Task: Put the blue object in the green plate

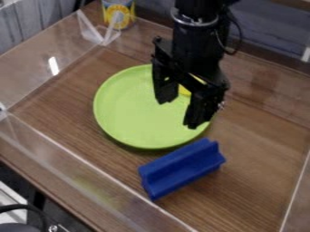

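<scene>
The blue object (182,168) is a deep-blue ridged block lying on the wooden table, just in front of the green plate (127,113). My gripper (179,111) hangs over the plate's right half, pointing down, open, with nothing between its black fingers (161,86). It is above and behind the block, apart from it. The gripper hides the right side of the plate and most of the yellow toy lying there.
Clear plastic walls (36,136) enclose the wooden table on the left and front. A yellow-and-blue tin can stands at the back left, outside the enclosure. Bare wood (260,136) shows to the right of the plate.
</scene>
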